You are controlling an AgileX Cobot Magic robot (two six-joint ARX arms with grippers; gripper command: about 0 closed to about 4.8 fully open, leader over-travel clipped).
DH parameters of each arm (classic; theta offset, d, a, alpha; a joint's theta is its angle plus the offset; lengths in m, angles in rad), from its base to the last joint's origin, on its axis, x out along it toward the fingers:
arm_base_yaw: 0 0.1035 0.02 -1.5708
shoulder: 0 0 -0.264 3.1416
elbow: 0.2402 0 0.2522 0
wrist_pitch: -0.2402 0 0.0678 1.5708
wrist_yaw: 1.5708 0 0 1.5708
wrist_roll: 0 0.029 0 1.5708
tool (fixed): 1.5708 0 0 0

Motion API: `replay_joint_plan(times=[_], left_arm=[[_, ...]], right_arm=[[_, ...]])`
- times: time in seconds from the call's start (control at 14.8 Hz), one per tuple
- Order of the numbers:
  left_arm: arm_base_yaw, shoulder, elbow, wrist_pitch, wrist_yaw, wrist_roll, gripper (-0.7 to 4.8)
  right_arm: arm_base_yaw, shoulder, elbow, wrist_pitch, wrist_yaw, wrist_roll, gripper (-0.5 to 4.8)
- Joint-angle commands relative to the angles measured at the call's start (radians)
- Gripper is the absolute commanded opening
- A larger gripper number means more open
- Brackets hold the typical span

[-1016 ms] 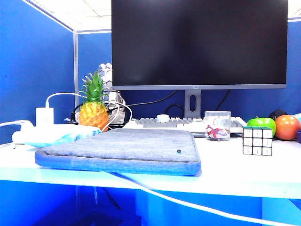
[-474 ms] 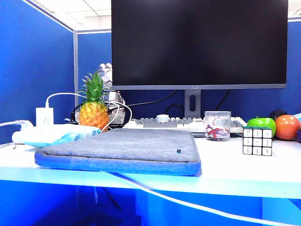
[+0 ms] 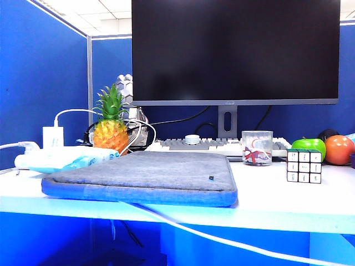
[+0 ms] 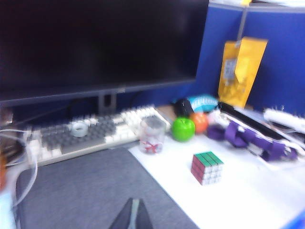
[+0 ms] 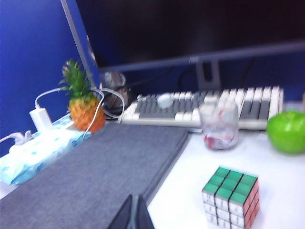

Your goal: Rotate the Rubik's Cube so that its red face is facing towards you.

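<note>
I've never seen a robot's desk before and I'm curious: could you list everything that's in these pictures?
Rubik's Cube: one; white side faces the exterior camera, green on top, red face on a side; right of the sleeve.
Padded sleeve: one, grey; desk front.
Monitor: one, black; at the back.
Keyboard: one, white and grey; under the monitor.
Glass cup: one, clear; in front of the keyboard.
Apple: one, green; behind the cube.
Orange ball: one; right of the apple.
Pineapple: one, orange and green; left of the keyboard.
Tissue pack: one, pale blue; far left.
Charger: one, white; far left.
Left gripper: shut, black, in front of the desk.
Right gripper: shut, black, in front of the desk.
</note>
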Motion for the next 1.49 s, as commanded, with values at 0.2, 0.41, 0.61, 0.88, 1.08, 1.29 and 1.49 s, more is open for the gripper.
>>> replay_joint_plan(times=[0.2,0.41,0.61,0.88,1.08,1.29,1.49], left_arm=[[0.000,0.592,0.462,-0.142,0.375,0.061,1.51],[-0.001,0.818,0.693,-0.280,0.408,0.238,4.13],[-0.017,0.915,0.759,-0.278,0.425,0.320,4.79],[-0.137,0.980,0.773,-0.286,0.447,0.494,4.79],[-0.175,1.090,0.842,-0.375,0.564,0.489,4.79],[-0.175,1.148,0.919,-0.482,0.648,0.555,4.79],[-0.175,1.170,1.015,-0.567,0.795,0.575,4.79]], right_arm=[[0.000,0.008,0.066,-0.015,0.003,-0.015,-0.01],[-0.001,0.053,0.152,-0.193,0.024,-0.017,-0.01],[-0.001,0.185,0.218,-0.193,0.062,-0.027,4.79],[-0.005,0.529,0.409,-0.253,0.087,-0.109,4.79],[-0.005,0.764,0.558,-0.266,0.090,-0.116,4.79],[-0.005,0.929,0.693,-0.325,0.137,-0.160,4.79],[-0.015,1.112,0.870,-0.462,0.142,-0.197,4.79]])
